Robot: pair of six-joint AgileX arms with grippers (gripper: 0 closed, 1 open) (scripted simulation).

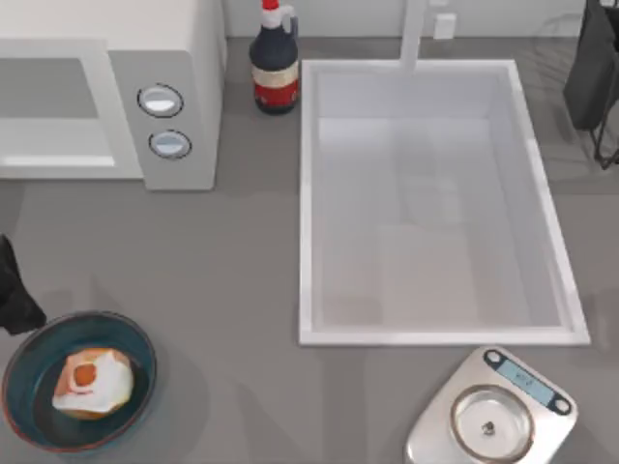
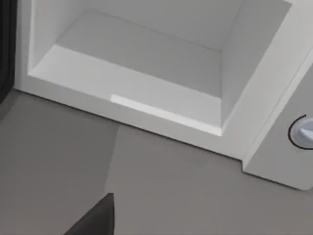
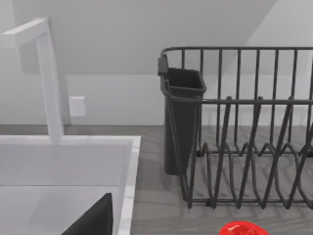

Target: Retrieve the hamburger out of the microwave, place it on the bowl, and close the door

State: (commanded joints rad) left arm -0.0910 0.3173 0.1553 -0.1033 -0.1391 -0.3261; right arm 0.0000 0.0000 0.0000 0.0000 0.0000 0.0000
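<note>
Top view: burger [image 1: 92,381] sits in bowl [image 1: 77,392] at 7 o'clock on the table [image 1: 232,290]; microwave [image 1: 106,87] at 10 o'clock, cavity open. Left claw [image 1: 14,295] is a dark shape at 9 o'clock, just above the bowl; can't tell its spread. Left wrist view: empty cavity [image 2: 146,63], door's dark edge at the left of the frame. Right wrist view: sink [image 3: 63,171], rack [image 3: 244,127]. Risk: swinging toward the door, the arm clips the bowl.
</note>
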